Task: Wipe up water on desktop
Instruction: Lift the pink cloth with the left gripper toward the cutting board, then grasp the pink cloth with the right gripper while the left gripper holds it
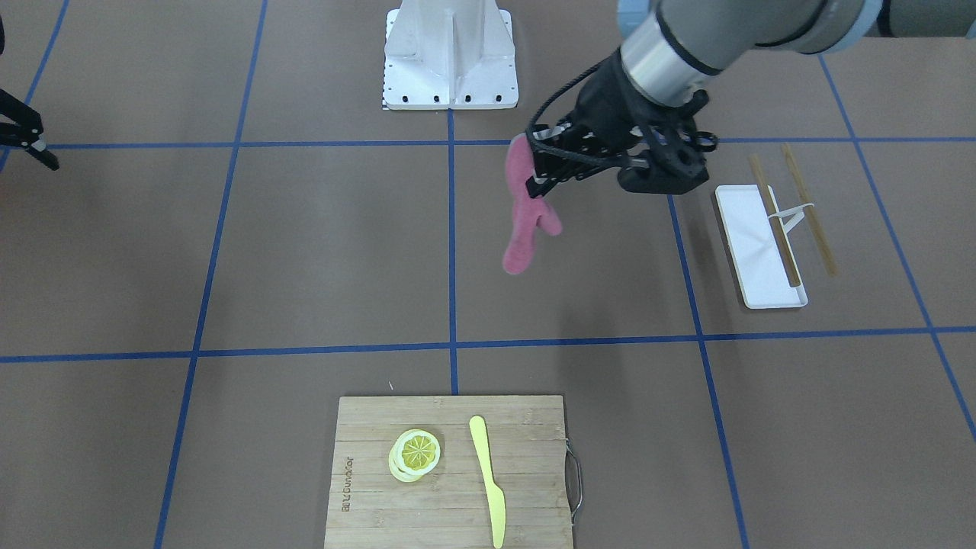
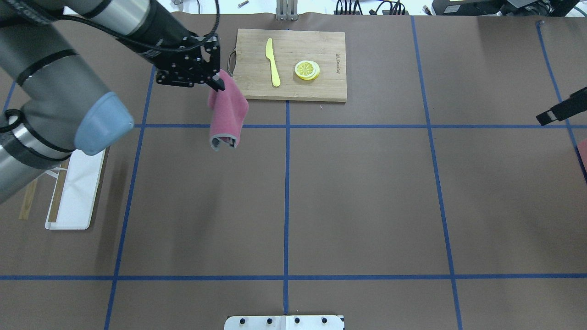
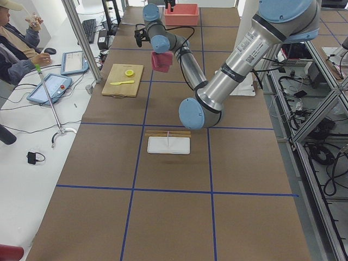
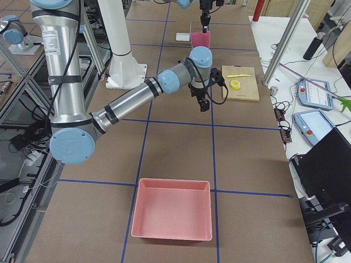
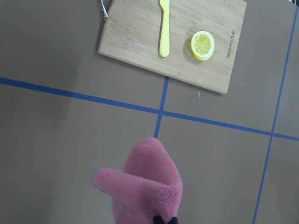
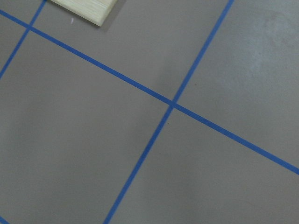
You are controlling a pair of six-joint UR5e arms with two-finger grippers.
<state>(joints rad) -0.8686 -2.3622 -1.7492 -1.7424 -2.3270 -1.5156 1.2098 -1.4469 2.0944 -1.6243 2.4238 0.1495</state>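
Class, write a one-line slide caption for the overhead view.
Left gripper holds a pink cloth hanging above the brown desktop, beside a bamboo cutting board bearing a yellow knife and lemon slices.

Fuzzy, matt pink fleece cloth (image 5: 145,186). Matt brown, paper-like desktop (image 2: 367,192) with smooth blue tape lines (image 2: 286,206). Grained bamboo cutting board (image 2: 330,50). Smooth yellow plastic knife (image 2: 273,59). Smooth white tray (image 1: 751,252).

Desktop (image 2: 367,197) is flat matte brown, split into big rectangles by thin blue tape, filling the overhead view. Pink fleecy cloth (image 2: 227,112) dangles above it upper left, pinched at the top by the left gripper (image 2: 215,82), bottom edge curled.
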